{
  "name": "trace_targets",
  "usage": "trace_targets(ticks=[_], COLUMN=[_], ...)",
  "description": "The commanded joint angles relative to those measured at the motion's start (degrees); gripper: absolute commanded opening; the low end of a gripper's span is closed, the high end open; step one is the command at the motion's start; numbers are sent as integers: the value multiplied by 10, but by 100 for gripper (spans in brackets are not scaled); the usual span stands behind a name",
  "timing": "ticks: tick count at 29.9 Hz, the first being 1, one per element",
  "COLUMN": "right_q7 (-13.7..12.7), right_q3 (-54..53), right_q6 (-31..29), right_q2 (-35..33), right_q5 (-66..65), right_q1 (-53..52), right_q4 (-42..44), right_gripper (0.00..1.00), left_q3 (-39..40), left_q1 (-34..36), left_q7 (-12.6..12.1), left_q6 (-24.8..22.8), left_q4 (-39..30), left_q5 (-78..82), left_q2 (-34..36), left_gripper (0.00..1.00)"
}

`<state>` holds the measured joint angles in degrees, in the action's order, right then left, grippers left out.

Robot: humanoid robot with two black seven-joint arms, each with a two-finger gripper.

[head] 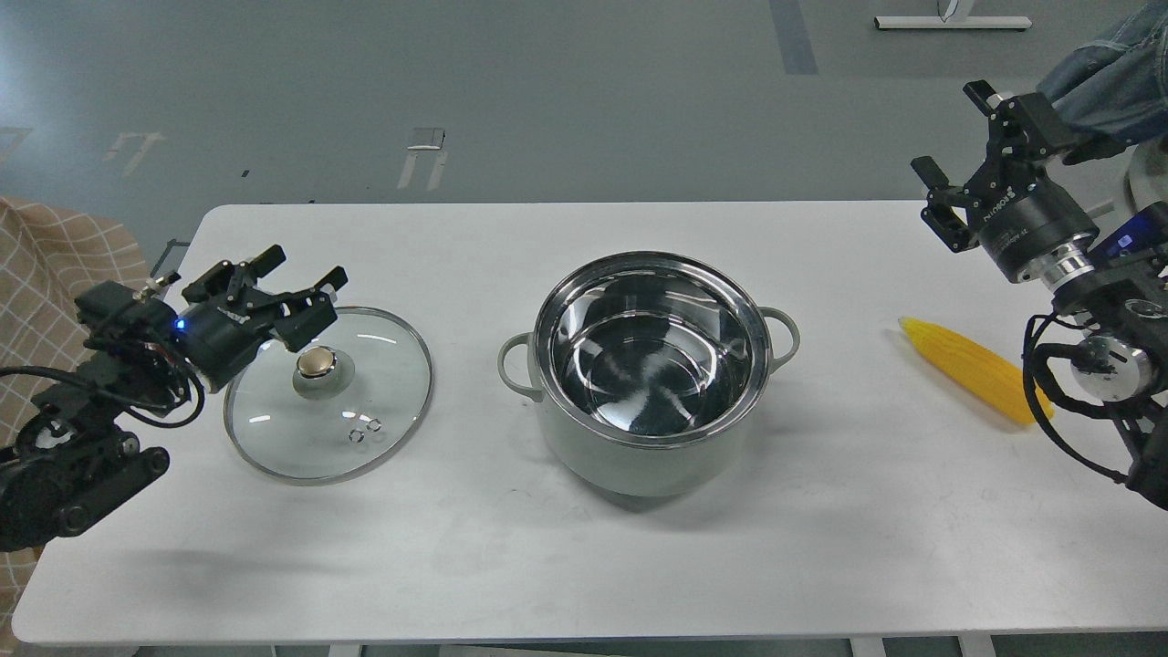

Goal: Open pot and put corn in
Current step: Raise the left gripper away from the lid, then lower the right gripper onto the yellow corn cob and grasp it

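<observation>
Steel-lined pot (650, 370) stands open, glass lid (328, 406) on bench (584, 566); my left end effector (297, 278) and right end effector (954, 151) gape empty; next, right grasps corn (972, 367).

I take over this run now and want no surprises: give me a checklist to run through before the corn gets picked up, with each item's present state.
1. Round pale grey-green pot uncovered: ok, its shiny steel inside shows.
2. Pot free of contents: ok, nothing lies in it.
3. Round glass lid with gold knob parked clear of the pot: ok, flat on the white table, left of the pot.
4. Left hand let go of the lid: ok, fingers open above the knob.
5. Right hand ready to grasp: ok, open, holding nothing, raised behind the corn.
6. Long bright yellow corn cob fully reachable: cannot tell, its near end is hidden behind the right arm.
</observation>
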<state>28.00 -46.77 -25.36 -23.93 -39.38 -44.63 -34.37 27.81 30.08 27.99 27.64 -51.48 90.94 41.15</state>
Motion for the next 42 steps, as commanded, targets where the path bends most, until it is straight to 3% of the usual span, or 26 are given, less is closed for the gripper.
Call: trace_targets(ticks=[1, 3, 8, 9, 13, 21, 29, 38, 42], right_q7=[0, 0, 0, 0, 0, 0, 0, 0, 0], right_q3=[60, 91, 243, 244, 339, 381, 440, 487, 493], right_q6=[19, 22, 51, 51, 89, 107, 127, 173, 179], right_q2=[-31, -46, -109, -109, -143, -147, -140, -68, -48], right_q5=[-128, -165, -296, -296, -428, -666, -696, -696, -696], right_q1=[-37, -52, -113, -113, -136, -125, -118, -102, -89], right_q4=[-2, -2, -19, -19, -47, -41, 17, 98, 118], right_gripper=[100, 100, 100, 100, 100, 100, 100, 100, 93], left_q3=[4, 4, 10, 10, 21, 112, 112, 115, 117], left_q1=[51, 69, 135, 135, 155, 148, 145, 144, 144], left_q7=[0, 0, 0, 0, 0, 0, 0, 0, 0], left_q6=[-59, -84, -219, -219, -302, -456, -462, -461, -461], left_q4=[-31, -35, -40, -40, -56, -80, -81, -104, -108], left_q5=[-117, -155, -341, -342, -504, -626, -626, -626, -626], left_q2=[4, 3, -1, -1, 2, 0, -9, -7, -5], left_gripper=[93, 93, 94, 94, 94, 94, 94, 94, 94])
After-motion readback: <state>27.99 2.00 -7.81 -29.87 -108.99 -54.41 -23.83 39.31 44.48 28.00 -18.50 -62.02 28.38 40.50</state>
